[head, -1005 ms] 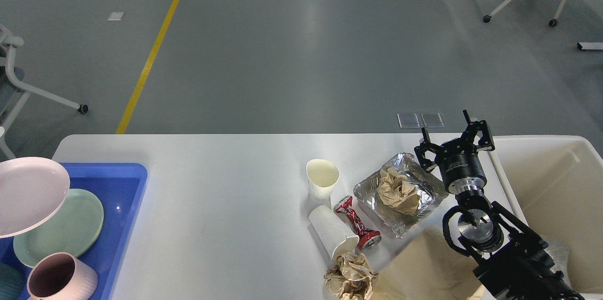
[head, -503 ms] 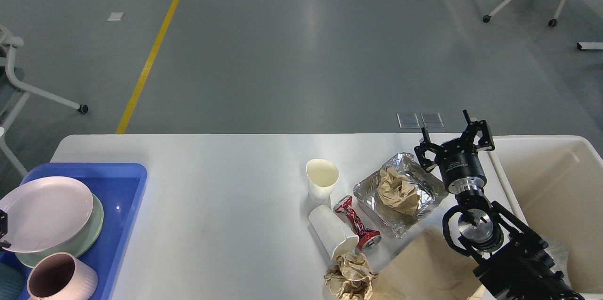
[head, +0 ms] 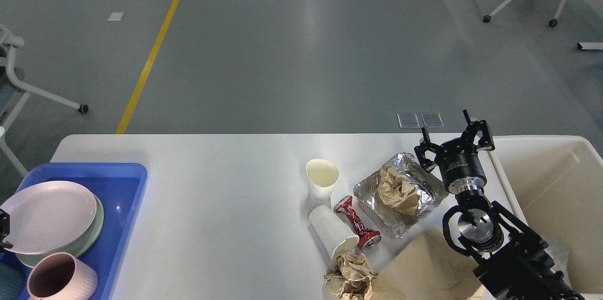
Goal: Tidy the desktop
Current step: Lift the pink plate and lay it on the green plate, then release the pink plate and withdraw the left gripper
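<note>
the table (head: 226, 182), white with rounded corners, fills the lower half of the view, and it is the surface to be cleared. along its left edge sits a blue tray (head: 127, 196) holding the reusable crockery: a pink plate (head: 47, 215) stacked on a green plate (head: 96, 227), with a pink ribbed mug (head: 61, 279) in front toward the near edge. that grouping looks like the keep pile.

toward the right edge lies the rubbish: an upright paper cup (head: 321, 178), a second paper cup on its side (head: 332, 236), a crushed red can (head: 356, 222) touching it, a foil tray (head: 400, 194) with crumpled brown paper (head: 398, 190) inside, another paper wad (head: 349, 277) at the near edge, and a flat brown paper bag (head: 424, 269). a cream bin (head: 556, 187) stands just past the right edge, handy for dumping these.

the right gripper (head: 454, 142) hovers between the foil tray and the bin, jaws spread apart and holding nothing. the left gripper (head: 4, 231) is only a dark sliver at the view's left edge by the pink plate; i cannot tell how its jaws stand.
</note>
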Available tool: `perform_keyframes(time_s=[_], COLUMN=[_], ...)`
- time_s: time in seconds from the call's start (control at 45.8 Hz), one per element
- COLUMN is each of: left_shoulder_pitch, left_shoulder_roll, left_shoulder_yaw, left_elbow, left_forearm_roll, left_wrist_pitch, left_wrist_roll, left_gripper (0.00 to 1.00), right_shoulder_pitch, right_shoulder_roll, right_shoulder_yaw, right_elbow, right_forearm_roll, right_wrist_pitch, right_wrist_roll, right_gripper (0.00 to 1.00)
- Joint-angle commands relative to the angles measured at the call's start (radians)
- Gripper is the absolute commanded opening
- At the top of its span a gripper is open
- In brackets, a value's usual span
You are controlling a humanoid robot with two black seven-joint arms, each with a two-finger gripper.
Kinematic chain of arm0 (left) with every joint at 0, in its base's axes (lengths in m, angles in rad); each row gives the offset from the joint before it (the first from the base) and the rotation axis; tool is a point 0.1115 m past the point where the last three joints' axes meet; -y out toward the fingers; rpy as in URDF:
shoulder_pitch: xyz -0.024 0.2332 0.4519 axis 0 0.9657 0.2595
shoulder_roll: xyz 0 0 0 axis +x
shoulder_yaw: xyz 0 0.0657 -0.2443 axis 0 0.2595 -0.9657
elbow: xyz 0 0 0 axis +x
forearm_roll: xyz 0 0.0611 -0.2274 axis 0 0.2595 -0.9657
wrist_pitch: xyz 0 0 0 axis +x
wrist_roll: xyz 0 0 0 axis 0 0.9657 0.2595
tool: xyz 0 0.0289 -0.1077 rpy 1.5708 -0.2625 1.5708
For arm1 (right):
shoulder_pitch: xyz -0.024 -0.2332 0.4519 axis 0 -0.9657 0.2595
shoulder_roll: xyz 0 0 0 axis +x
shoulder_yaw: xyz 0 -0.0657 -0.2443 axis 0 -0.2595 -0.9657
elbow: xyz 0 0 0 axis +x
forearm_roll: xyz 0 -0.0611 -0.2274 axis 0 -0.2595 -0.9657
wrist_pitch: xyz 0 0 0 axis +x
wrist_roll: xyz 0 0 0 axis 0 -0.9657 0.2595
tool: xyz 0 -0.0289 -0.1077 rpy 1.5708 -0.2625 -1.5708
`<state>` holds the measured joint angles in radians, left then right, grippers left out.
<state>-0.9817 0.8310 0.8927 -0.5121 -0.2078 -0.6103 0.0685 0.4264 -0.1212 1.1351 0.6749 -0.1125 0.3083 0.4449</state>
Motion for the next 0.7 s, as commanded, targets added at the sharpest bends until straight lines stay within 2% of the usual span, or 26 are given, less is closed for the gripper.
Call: perform_keyframes(time_s=[0.0,0.393,0.568,0.677], left_shoulder_pitch=[0.000,-0.021,-0.086,-0.150], left_shoulder_roll=[0.002,0.002,0.005,0.002], left_shoulder_yaw=[-0.001,0.000,0.009,0.008], left_elbow=[0.000,0.000,0.000,-0.002], left_forearm_roll=[-0.001,-0.001,-0.001,-0.001], left_wrist_pitch=[0.027,0.027,0.015,0.012], left_wrist_roll=[0.001,-0.001,0.001,-0.001], left_gripper=[0.54,0.81,0.92,0.95], right_shoulder_pitch=[0.000,0.000,0.000,0.000], right_shoulder_roll=[0.000,0.000,0.000,0.000], right_shoulder_yaw=[0.000,0.000,0.000,0.000], right_elbow=[0.000,0.000,0.000,0.000], right_forearm_roll=[-0.001,0.001,-0.001,-0.001], right_wrist_pitch=[0.000,0.000,0.000,0.000], right_wrist_roll=[0.000,0.000,0.000,0.000], right_gripper=[1.00,1.00,1.00,1.00])
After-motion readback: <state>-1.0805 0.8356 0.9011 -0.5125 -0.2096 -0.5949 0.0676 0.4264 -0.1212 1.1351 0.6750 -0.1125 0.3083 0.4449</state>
